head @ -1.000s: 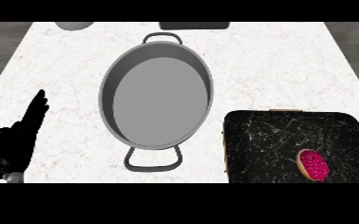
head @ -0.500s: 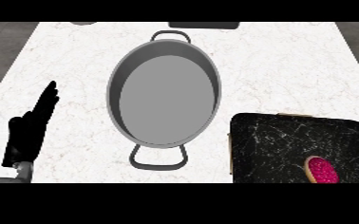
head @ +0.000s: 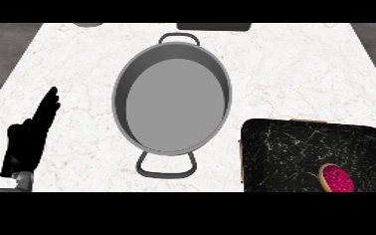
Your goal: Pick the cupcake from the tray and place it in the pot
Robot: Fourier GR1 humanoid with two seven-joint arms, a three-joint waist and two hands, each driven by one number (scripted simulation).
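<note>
A cupcake (head: 337,178) with pink topping lies on the black marbled tray (head: 294,154) at the lower right of the head view, near the tray's front edge. The grey oval pot (head: 172,99) with two handles stands in the middle of the white counter, and nothing is inside it. My left hand (head: 28,139) rests at the lower left edge, fingers straight and pointing up, holding nothing. It is well left of the pot. My right hand does not show.
A dark flat object (head: 213,26) and a grey round object (head: 88,24) sit at the counter's far edge. The counter's left edge (head: 18,62) runs slanted past my left hand.
The view has shifted: pot, tray and cupcake have slid right and slightly down in the picture. My left hand now shows further into view, still open.
</note>
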